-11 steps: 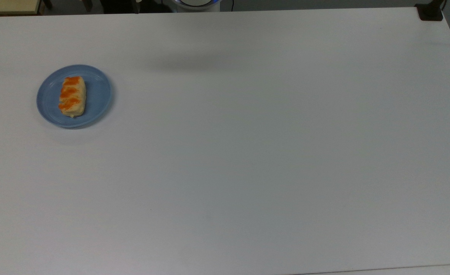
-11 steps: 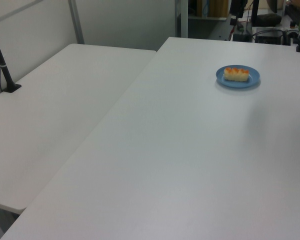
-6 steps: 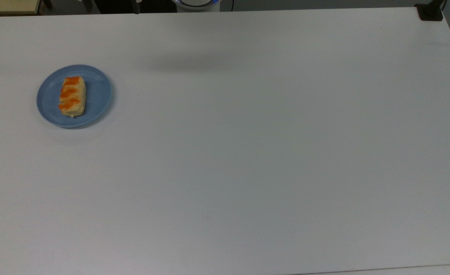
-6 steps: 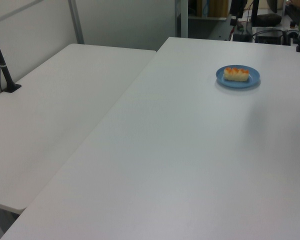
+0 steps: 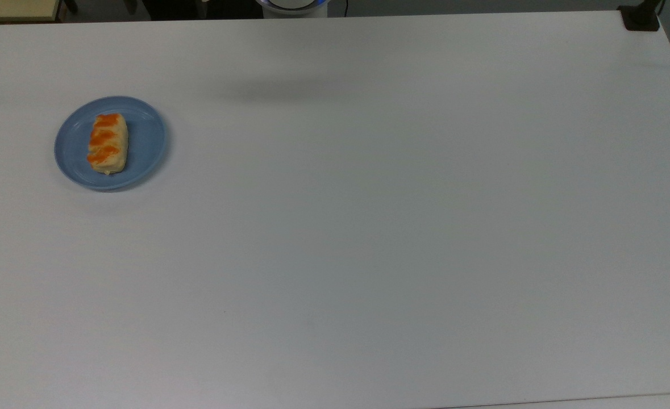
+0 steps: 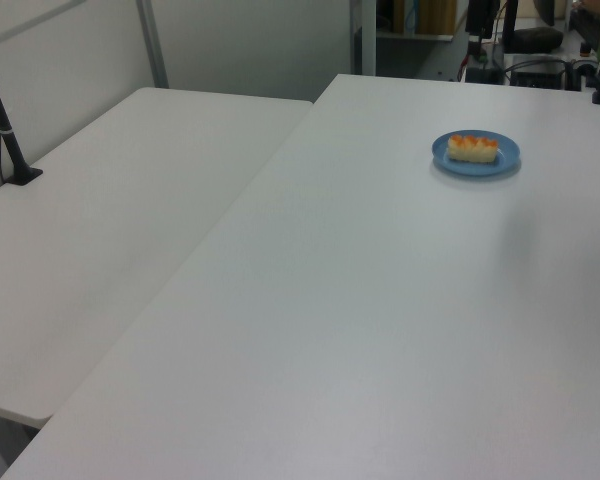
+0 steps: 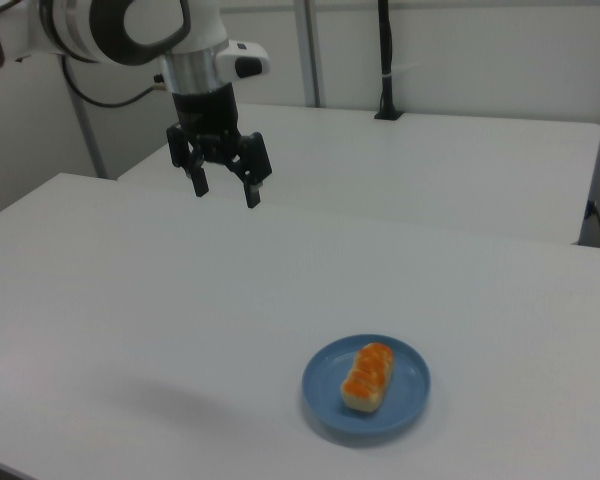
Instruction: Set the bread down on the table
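Note:
The bread (image 5: 107,143) is a small pale bun with orange stripes, lying on a round blue plate (image 5: 144,147) at the top view's left. It is also seen as the bread (image 6: 474,148) on the plate (image 6: 505,160) in the left view, and as the bread (image 7: 367,376) on the plate (image 7: 410,400) in the right view. The white table (image 5: 369,227) spreads wide around the plate. My gripper (image 7: 225,193) hangs open and empty, high above the table (image 7: 130,300), far to the upper left of the plate in the right view.
A second white table (image 6: 100,230) adjoins on the left view's left, carrying a black pole mount (image 6: 10,150). A black clamp (image 5: 640,20) sits at the top view's far right corner. The arm's base (image 5: 292,5) is at the top edge.

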You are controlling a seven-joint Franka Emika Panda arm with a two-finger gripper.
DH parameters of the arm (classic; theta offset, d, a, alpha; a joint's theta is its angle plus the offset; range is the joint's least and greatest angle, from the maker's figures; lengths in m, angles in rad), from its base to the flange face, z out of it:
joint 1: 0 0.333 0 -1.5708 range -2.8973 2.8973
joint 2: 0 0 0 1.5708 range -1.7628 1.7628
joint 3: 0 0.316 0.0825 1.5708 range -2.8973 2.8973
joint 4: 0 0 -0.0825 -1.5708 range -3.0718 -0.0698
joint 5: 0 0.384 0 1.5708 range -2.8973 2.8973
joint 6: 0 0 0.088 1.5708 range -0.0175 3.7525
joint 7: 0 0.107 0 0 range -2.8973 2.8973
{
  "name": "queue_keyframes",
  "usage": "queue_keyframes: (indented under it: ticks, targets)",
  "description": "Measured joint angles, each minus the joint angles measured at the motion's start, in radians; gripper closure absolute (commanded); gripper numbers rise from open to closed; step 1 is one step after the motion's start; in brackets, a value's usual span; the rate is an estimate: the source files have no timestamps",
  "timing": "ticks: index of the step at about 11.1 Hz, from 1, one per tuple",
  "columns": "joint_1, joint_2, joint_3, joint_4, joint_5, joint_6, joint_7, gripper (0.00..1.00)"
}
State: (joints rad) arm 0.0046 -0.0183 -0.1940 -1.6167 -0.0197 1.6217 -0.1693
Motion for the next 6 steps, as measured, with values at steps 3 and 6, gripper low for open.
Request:
queue_keyframes:
  ticks: [3, 6]
  targets:
    - [-0.050, 0.025, -0.004, -0.038, -0.028, 0.008, -0.063, 0.00]
    - [-0.148, 0.051, -0.016, -0.133, -0.030, 0.193, -0.120, 0.00]
